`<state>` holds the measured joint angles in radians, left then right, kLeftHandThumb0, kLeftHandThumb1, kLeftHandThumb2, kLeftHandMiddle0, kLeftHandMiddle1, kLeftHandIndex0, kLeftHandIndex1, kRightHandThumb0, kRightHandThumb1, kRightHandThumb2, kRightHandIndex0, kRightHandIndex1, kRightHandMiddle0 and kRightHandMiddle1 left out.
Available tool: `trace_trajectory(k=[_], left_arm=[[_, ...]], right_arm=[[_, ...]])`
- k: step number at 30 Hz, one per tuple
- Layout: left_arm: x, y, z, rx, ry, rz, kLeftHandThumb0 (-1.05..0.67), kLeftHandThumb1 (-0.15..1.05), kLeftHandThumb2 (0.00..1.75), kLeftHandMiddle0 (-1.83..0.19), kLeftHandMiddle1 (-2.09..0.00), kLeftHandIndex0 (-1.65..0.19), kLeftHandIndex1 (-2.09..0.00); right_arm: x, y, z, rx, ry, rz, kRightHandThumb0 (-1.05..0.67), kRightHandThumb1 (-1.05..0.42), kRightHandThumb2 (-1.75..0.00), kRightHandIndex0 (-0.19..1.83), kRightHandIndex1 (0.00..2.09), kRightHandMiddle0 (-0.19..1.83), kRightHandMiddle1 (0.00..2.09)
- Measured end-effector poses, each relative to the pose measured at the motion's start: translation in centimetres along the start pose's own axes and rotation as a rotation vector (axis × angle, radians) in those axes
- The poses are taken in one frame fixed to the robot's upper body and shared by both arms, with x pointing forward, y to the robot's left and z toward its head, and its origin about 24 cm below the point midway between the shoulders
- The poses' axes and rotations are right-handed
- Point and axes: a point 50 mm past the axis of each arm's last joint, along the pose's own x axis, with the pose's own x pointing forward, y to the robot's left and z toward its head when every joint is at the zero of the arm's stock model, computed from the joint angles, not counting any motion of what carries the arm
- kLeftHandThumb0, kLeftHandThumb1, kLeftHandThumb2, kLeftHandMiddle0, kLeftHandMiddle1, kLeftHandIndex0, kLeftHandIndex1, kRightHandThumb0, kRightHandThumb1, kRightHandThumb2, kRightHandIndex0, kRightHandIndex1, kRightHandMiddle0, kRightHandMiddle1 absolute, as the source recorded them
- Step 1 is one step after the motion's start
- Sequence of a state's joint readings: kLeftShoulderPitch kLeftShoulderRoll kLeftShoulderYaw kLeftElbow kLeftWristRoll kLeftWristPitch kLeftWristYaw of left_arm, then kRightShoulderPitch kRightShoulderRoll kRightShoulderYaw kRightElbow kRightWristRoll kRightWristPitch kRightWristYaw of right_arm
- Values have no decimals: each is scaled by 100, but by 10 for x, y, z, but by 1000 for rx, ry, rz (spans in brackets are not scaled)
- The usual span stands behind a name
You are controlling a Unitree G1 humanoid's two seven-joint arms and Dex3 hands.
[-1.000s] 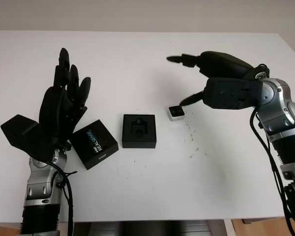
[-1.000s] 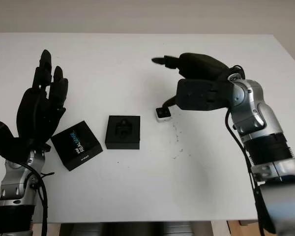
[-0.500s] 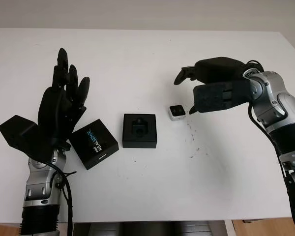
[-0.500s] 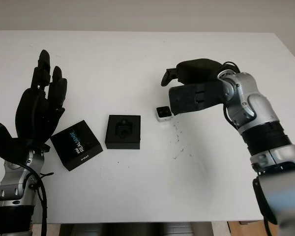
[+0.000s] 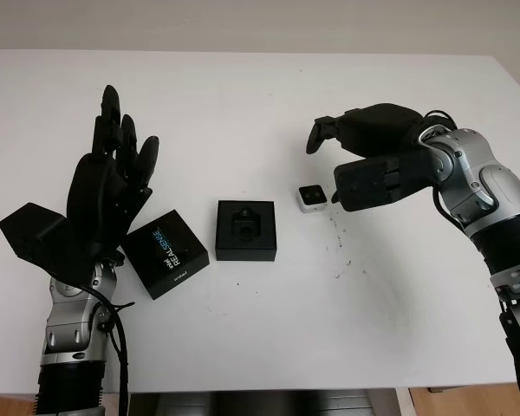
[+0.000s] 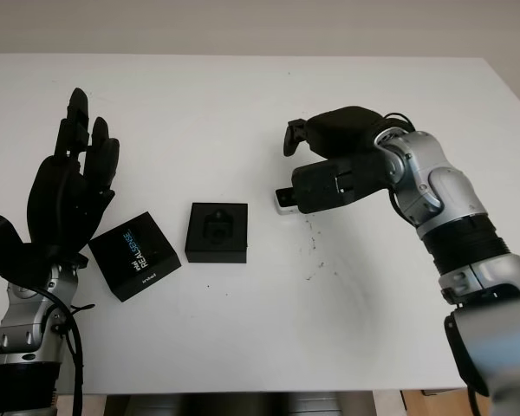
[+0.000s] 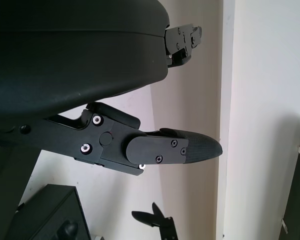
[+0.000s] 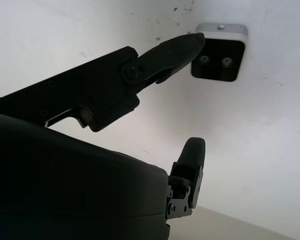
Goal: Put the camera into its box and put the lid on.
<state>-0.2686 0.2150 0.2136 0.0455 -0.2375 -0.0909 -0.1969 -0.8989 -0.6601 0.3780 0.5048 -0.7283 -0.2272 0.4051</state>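
Right wrist view: my right hand (image 8: 155,100) holds nothing, one fingertip (image 8: 192,42) at the edge of the camera (image 8: 219,54); I can't tell if it touches. From the head I see that hand (image 5: 373,160) arched over the table (image 5: 260,87), palm down, forearm coming in from the right. Camera is a small silver block with a black face, rounded corners, lying just right of the box (image 5: 246,230). Box is matte black, square, open, with a moulded recess. Lid (image 5: 165,253) glossy black with white and teal print, skewed, left of the box and apart from it. Left hand (image 5: 113,186) open, raised upright above the lid's left side
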Motion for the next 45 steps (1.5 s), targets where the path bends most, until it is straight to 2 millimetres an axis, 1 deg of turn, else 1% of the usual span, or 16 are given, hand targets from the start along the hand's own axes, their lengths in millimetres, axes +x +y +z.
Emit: trace_trajectory(k=[6, 9, 13, 17, 19, 24, 32, 38, 45], left_arm=[[0, 1, 0, 3, 1, 7, -59, 105, 34, 18, -4, 17, -1], [0, 2, 0, 6, 3, 14, -59, 105, 34, 19, -4, 17, -1], [-1, 2, 0, 6, 1, 10, -60, 105, 33, 19, -4, 16, -1], [-1, 2, 0, 7, 1, 12, -60, 105, 33, 18, -5, 16, -1], [-1, 2, 0, 11, 1, 16, -60, 105, 32, 18, -5, 15, -2], [-1, 2, 0, 7, 1, 18, -60, 105, 32, 17, -6, 14, -2], [-1, 2, 0, 10, 2, 16, -60, 105, 32, 19, -5, 16, -1], [-1, 2, 0, 8, 2, 17, -60, 105, 32, 19, -4, 16, 0], [-1, 3, 1, 19, -5, 28, -61, 105, 33, 17, -4, 14, -1]], right_arm=[[-1, 17, -1, 33, -26, -47, -60, -89, -5, 17, 7, -11, 124], [-3, 25, -1, 64, -37, -77, -60, -88, -5, 20, 8, -9, 129], [-6, 31, -1, 88, -59, -132, -61, -88, -6, 21, 8, -9, 138], [-8, 41, -2, 101, -46, -119, -62, -89, -6, 21, 7, -9, 139], [-9, 44, -3, 107, -30, -108, -61, -89, -6, 19, 6, -10, 135], [-10, 43, -3, 110, -20, -115, -61, -88, -5, 20, 6, -6, 130], [-9, 46, -3, 123, -6, -103, -61, -89, -6, 19, 5, -4, 123], [-8, 53, -6, 142, 10, -76, -59, -89, -5, 19, 6, -4, 124], [-5, 54, -7, 151, 9, -70, -58, -89, -5, 19, 6, -3, 123]])
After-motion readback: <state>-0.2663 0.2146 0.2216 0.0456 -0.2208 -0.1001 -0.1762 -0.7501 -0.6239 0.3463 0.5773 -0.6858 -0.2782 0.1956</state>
